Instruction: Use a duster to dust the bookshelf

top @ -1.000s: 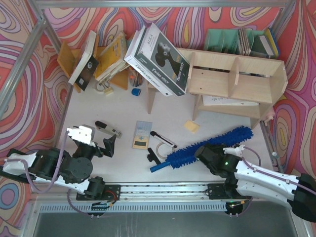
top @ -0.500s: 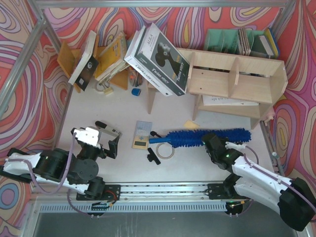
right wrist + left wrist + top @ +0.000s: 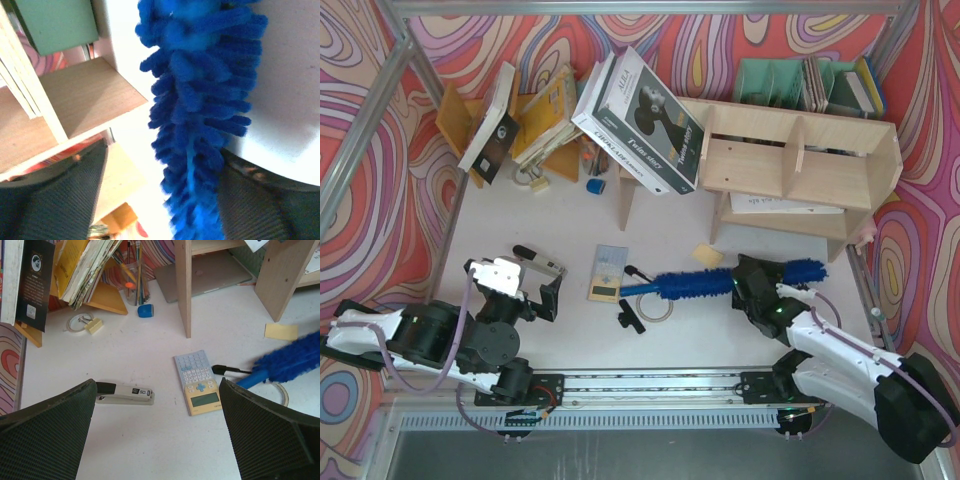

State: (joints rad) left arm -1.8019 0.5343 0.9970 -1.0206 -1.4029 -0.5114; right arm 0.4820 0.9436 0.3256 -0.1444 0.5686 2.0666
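So as far as we can tell the actual dusting is all done; the long bright blue fluffy chenille duster [image 3: 700,283] lies flat on the white table [image 3: 570,225], just in front of the big pale plywood bookshelf [image 3: 798,145] at the far right, handle pointing left, not touching the shelf; we'd guess it has already had its grab and lift and has just been let go. The right gripper [image 3: 162,150] sits over the fluffy head with its jaws parted either side of it and a gap showing on one side, so to us that's a straddle, not a grip; the left gripper [image 3: 157,387] hangs at the near left, spread wide, holding nothing. Containers: the bookshelf's upper compartments look bare, the lower one has a white sheet [image 3: 775,203] in it; the green slotted file holder [image 3: 775,80] behind it carries books [image 3: 835,85] in its right slots, the left slots seem empty; the clear cup [image 3: 134,287] at the far left holds pens [image 3: 137,260].
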